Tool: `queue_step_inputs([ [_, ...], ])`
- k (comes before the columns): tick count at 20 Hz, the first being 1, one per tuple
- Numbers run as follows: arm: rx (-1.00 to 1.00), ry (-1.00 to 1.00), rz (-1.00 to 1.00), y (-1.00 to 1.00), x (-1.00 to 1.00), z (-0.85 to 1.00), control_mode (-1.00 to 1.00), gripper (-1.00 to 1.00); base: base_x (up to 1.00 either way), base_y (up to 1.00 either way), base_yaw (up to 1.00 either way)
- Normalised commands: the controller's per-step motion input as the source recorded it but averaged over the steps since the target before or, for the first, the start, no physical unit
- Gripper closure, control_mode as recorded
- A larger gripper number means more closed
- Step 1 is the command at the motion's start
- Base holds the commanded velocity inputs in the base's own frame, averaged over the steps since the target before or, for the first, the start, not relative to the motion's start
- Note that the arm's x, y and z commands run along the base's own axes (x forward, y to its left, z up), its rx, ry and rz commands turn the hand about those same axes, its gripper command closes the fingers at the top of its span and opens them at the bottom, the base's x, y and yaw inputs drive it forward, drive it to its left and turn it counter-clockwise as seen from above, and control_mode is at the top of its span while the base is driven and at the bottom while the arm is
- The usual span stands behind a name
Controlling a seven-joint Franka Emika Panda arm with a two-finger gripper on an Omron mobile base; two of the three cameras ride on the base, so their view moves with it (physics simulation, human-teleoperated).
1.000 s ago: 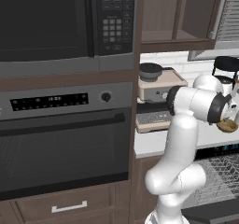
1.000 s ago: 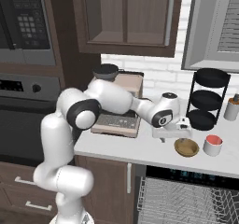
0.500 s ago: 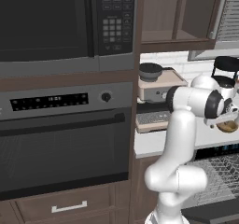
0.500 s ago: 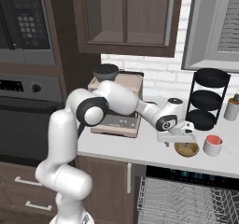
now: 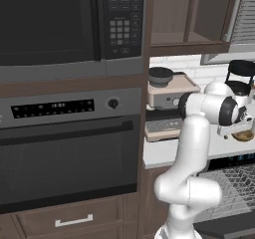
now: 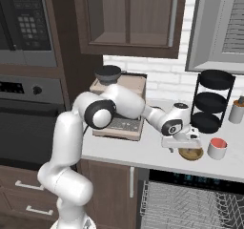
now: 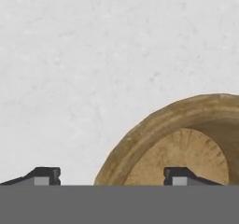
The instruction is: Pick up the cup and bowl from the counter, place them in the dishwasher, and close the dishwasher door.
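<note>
The hand (image 7: 111,175) hangs just above the bowl (image 7: 182,141), spread wide and grasping nothing: one fingertip (image 7: 43,175) sits over bare surface (image 7: 84,55) outside the rim, the other over the bowl's brown inside, so the near rim lies between them. In the right base view the hand (image 6: 180,141) is right over the bowl (image 6: 191,153), which rests on the surface (image 6: 128,149) close to its front edge.

The bowl looks stiff, light and shallow, probably smooth enough to slip; a pinch across the rim wall, one finger in and one out, seems the soundest hold.

The cup (image 6: 217,149) stands just beside the bowl on the far side from the arm, near enough to be bumped if the bowl drags sideways. A black tiered stand (image 6: 212,101) rises behind both, and a coffee machine (image 6: 118,108) sits further along the surface, behind the arm. Straight up is open room. Below the front edge the dishwasher (image 6: 190,202) stands open, its wire rack free to receive from above.
</note>
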Motion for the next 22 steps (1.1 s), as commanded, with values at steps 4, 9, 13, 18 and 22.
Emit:
queue_step_inputs([
  [4, 0.0, 0.0, 0.0, -0.01, 0.01, -0.04, -1.0, 1.0, 0.0, 0.0, 0.0],
  [9, 0.0, 0.0, -0.02, -0.02, 0.0, -0.02, -1.0, 1.0, 0.0, 0.0, 0.0],
  [13, 0.0, -0.05, -0.02, 0.36, -0.61, 0.11, -1.0, 1.0, 0.0, 0.0, 0.0],
  [18, 0.07, -0.14, 0.0, 0.25, -1.0, 0.4, -1.0, 1.0, 0.0, 0.0, 0.0],
  [22, 0.03, -0.08, 0.1, 0.34, -1.0, 0.3, -1.0, 1.0, 0.0, 0.0, 0.0],
])
